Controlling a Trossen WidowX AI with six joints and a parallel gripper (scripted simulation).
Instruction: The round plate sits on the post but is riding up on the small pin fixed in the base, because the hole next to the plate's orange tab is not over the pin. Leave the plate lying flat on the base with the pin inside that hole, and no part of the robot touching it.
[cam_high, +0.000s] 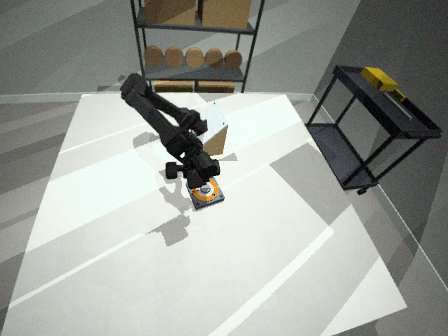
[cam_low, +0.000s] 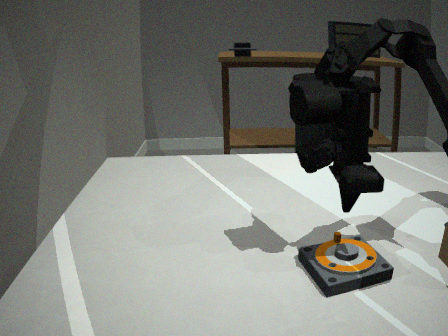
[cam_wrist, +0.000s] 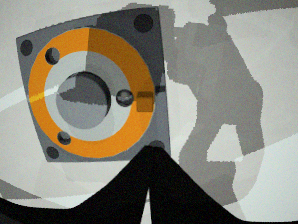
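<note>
Plate (cam_low: 346, 255) sits ringed on the post of its base (cam_low: 345, 273), looks rigid and slick, so I'd nudge its orange tab (cam_low: 337, 236); my gripper (cam_low: 348, 205) hangs above, jaws together, empty.

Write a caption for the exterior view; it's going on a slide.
Shut gripper hovers clear above the round plate on its square base, orange tab standing up at the rim.

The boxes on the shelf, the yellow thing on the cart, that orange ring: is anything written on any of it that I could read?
No readable text anywhere.
Cardboard boxes on the shelf: plain faces, no lettering.
Yellow object on the black cart: no marking visible.
Round plate and base: only colour and holes, no numbers.
Gripper, shut and raised above the plate: no brand mark.
</note>
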